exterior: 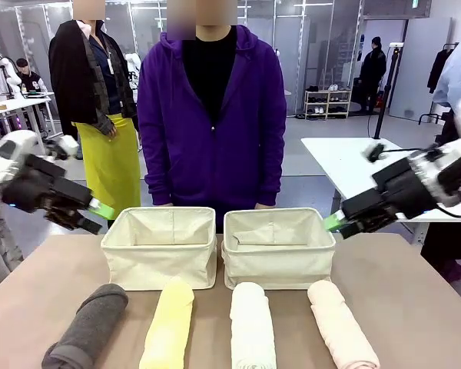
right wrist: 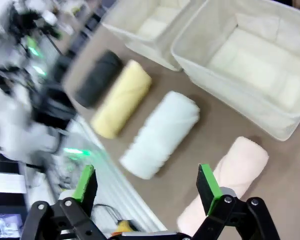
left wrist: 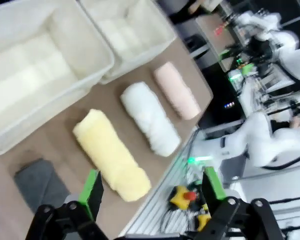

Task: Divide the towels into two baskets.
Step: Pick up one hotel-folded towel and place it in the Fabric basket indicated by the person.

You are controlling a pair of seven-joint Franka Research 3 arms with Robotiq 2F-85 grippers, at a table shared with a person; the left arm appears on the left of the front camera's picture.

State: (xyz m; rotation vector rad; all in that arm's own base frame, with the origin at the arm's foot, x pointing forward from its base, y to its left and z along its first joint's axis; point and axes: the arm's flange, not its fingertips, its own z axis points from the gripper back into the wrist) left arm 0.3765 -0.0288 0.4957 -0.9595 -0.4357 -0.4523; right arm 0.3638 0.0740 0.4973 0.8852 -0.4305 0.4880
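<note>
Brown table (exterior: 415, 292) first, with the cream left basket (exterior: 159, 265) as my anchor. The right basket (exterior: 279, 265) sits just beside it. On the robot's side of the left basket the rolled towels lie in a row, running rightward: dark grey (exterior: 88, 327), pale yellow (exterior: 169, 323), white (exterior: 252, 327), pale pink (exterior: 342, 323). Just left of that basket hovers the left gripper (exterior: 100, 217), and well right of it the right gripper (exterior: 336, 226). Both are wide open, holding nothing.

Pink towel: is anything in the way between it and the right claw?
Nothing visible is. The right claw hangs open above the table, and the pink towel lies uncovered below it, on the robot's side of the right basket.
</note>
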